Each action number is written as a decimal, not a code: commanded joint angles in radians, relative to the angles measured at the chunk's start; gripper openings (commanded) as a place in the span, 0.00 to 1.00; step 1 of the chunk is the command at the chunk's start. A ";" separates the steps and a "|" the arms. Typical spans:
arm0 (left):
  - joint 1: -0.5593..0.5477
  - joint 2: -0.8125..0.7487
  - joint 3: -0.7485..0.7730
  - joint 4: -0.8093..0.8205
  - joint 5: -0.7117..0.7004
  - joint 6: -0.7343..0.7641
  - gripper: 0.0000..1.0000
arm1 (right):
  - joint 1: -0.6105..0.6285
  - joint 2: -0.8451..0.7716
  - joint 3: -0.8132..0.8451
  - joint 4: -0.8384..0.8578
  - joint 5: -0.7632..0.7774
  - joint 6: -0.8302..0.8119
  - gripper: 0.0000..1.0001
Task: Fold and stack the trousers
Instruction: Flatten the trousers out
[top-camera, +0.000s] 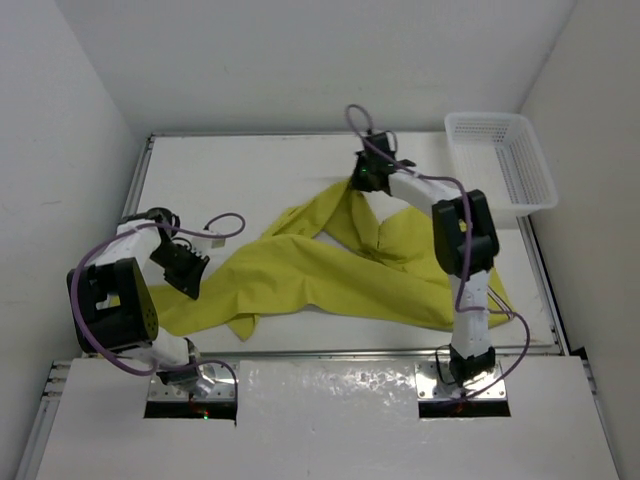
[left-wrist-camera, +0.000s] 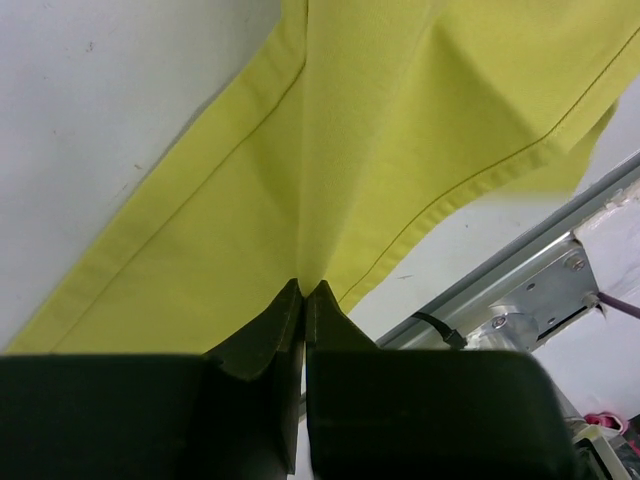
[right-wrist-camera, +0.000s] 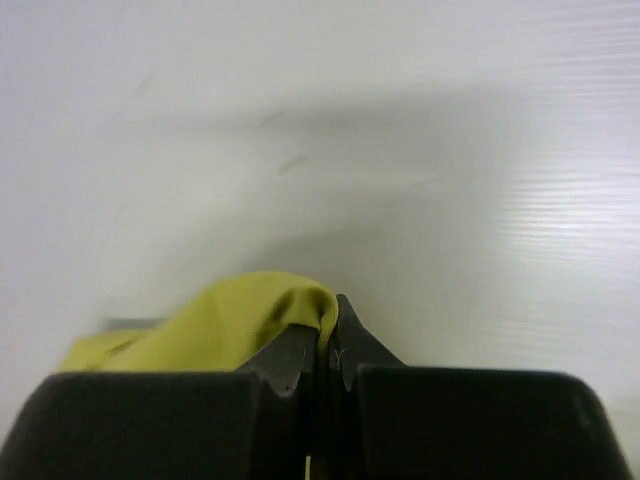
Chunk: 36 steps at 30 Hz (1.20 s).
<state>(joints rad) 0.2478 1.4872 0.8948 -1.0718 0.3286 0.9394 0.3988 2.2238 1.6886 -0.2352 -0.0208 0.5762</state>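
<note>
The mustard-yellow trousers (top-camera: 330, 265) lie crumpled across the middle of the white table, spreading from front left to right. My left gripper (top-camera: 186, 288) is at their front-left end, shut on a pinch of the yellow cloth (left-wrist-camera: 300, 200), which rises in a ridge from the fingertips. At the far tip of the trousers my right gripper (top-camera: 357, 182) is shut on a fold of cloth (right-wrist-camera: 250, 315) that drapes over its left finger (right-wrist-camera: 300, 350). In the left wrist view the left gripper (left-wrist-camera: 304, 290) shows hemmed leg fabric ahead of it. The waistband trim is not visible.
A white mesh basket (top-camera: 500, 160) stands at the back right corner of the table. The table's metal front rail (left-wrist-camera: 520, 250) runs close in front of the left gripper. White walls enclose the table (top-camera: 230, 170) at left, back and right.
</note>
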 joint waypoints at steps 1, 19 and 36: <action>-0.005 -0.038 0.013 -0.040 -0.017 0.038 0.00 | -0.120 -0.183 -0.150 0.292 0.339 0.352 0.00; -0.004 -0.051 0.003 -0.047 0.006 0.053 0.00 | -0.074 -0.040 0.305 -0.219 0.449 -0.153 0.99; -0.005 -0.042 0.000 -0.027 0.003 0.035 0.00 | 0.123 -0.207 -0.166 -0.102 -0.019 -0.128 0.00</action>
<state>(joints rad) 0.2478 1.4662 0.8940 -1.1049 0.3042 0.9730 0.5358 1.9072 1.4368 -0.2436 0.1184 0.4133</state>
